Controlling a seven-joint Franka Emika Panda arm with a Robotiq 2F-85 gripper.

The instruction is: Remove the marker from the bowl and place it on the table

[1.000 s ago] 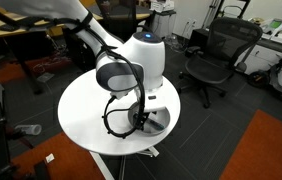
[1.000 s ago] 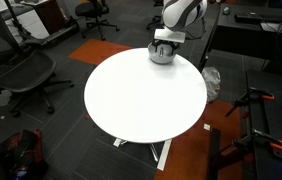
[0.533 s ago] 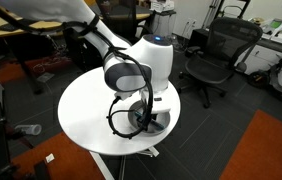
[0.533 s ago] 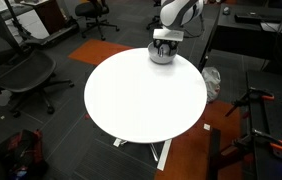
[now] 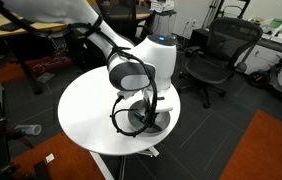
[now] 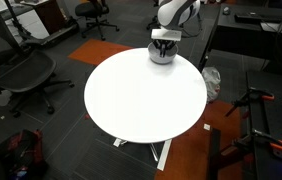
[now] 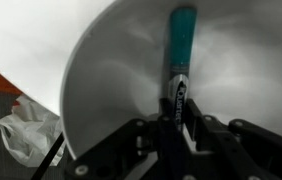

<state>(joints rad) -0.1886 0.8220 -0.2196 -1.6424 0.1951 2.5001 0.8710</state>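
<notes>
Smooth dull-grey metal bowl (image 7: 103,88), teal plastic marker (image 7: 183,32), smooth matt white table (image 6: 131,100), matt black claw (image 7: 176,104)

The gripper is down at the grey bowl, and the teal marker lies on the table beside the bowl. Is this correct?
No. The marker lies inside the bowl, not beside it on the table; the wrist view shows this. The gripper is indeed down at the bowl.

This looks like an office or a lab room. Black mesh office chairs (image 5: 213,55) stand near a round white counter (image 5: 81,115), wooden desks (image 5: 21,28) stand behind, and the floor has grey and orange carpet (image 5: 271,150).
</notes>
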